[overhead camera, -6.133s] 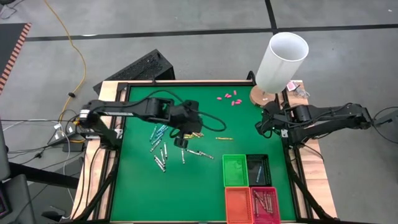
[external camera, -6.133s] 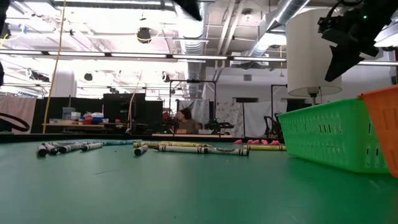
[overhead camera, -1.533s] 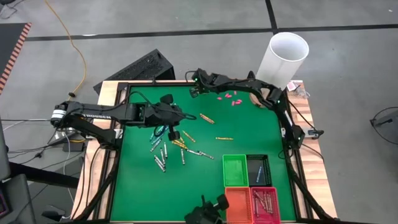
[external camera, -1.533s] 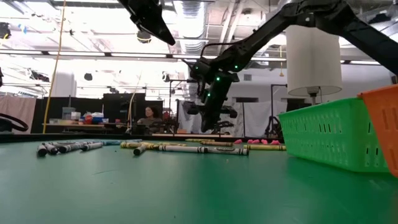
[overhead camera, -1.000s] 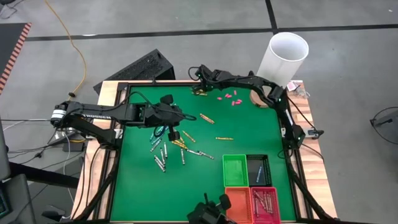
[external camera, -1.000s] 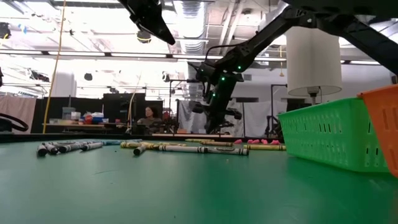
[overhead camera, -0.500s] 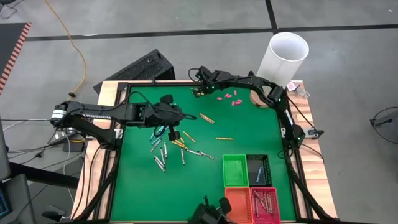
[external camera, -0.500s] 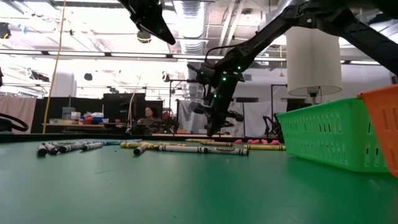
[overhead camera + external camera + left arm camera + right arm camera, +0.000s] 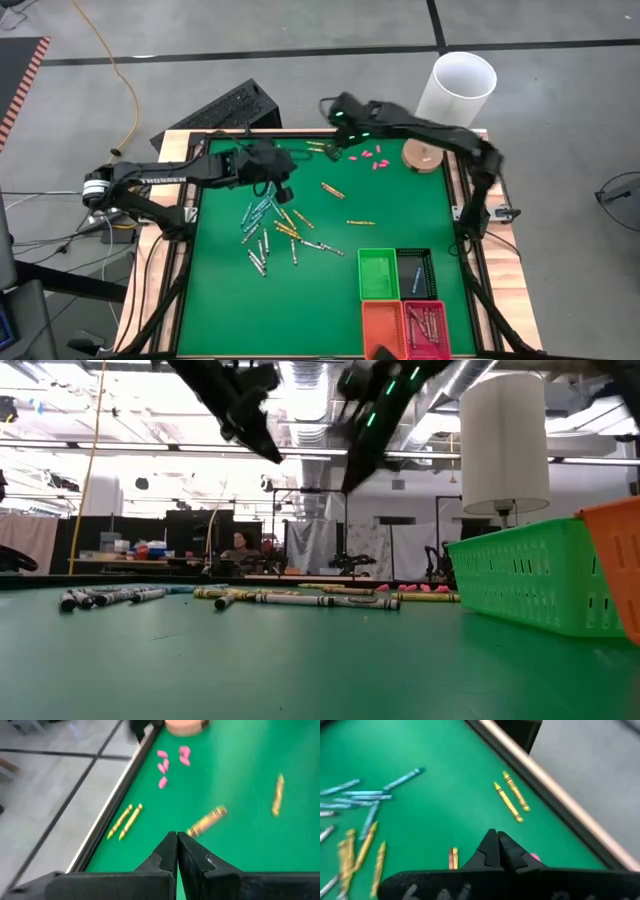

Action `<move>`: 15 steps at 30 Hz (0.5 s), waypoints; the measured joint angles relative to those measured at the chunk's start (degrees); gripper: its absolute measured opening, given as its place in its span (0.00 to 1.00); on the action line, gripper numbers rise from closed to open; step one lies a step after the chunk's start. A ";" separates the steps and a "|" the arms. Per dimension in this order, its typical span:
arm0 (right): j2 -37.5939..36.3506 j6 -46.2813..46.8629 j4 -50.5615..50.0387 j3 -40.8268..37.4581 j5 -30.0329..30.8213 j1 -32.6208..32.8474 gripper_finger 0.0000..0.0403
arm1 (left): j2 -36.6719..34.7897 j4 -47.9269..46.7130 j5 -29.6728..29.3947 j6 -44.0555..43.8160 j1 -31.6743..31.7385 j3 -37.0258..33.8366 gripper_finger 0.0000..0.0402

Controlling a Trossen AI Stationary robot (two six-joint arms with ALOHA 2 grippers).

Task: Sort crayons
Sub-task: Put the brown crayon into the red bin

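Both grippers hang empty above the far half of the tabletop [image 9: 230, 300], a flat green felt-like field in a dark frame with pale wooden edging. Left gripper [image 9: 283, 190], its two dark wedge-shaped fingers [image 9: 167, 851] pressed together with nothing between them, sits over the left-centre of the felt, just beyond the main scatter of crayons [image 9: 262, 228]. Right gripper [image 9: 337, 123], fingers likewise closed on nothing, is blurred over the far edge, just beside a pair of yellow crayons [image 9: 320, 149] that lie side by side against the frame. A tall smooth white cylinder [image 9: 452, 98] stands on a round wooden disc [image 9: 422, 155] at the far right corner. Four perforated plastic baskets form a block at the near right: green [image 9: 377, 274], black [image 9: 416, 272], orange [image 9: 381, 329] and red [image 9: 427, 330], the red one holding several brownish-red crayons. Thin paper-wrapped sticks make up the scatter: light blue ones [image 9: 256, 213] fanned nearest the left gripper, grey-white ones [image 9: 258, 255] nearer the front, yellow-orange ones [image 9: 290, 229] to the right. A touching pair of crayons, one yellow-orange and one reddish, and a lone yellow-orange one lie apart from it, the pair toward the far edge and the lone one [image 9: 361, 222] mid-table. Small stubby pink pieces [image 9: 369, 155] are clustered near the wooden disc, just to the right of the right gripper.
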 joint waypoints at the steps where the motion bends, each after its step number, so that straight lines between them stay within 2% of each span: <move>1: -2.90 -0.71 -2.03 0.03 0.69 0.45 0.00 | 0.00 3.58 1.67 -0.24 1.51 -1.63 0.00; 4: -11.38 -1.78 -6.16 0.03 3.07 2.57 0.00 | 1.38 14.29 5.29 -2.30 5.98 -5.88 0.00; 6: -16.92 -1.78 -7.34 0.03 5.42 4.78 0.00 | 3.54 17.19 6.16 -3.72 8.60 -6.81 0.00; 12: -30.68 -0.37 -8.20 0.03 14.26 14.04 0.00 | 15.00 13.66 9.85 -3.39 13.22 -0.70 0.00; 15: -35.47 1.34 -8.70 0.03 19.67 20.06 0.00 | 20.34 9.94 15.16 -3.45 15.76 4.37 0.00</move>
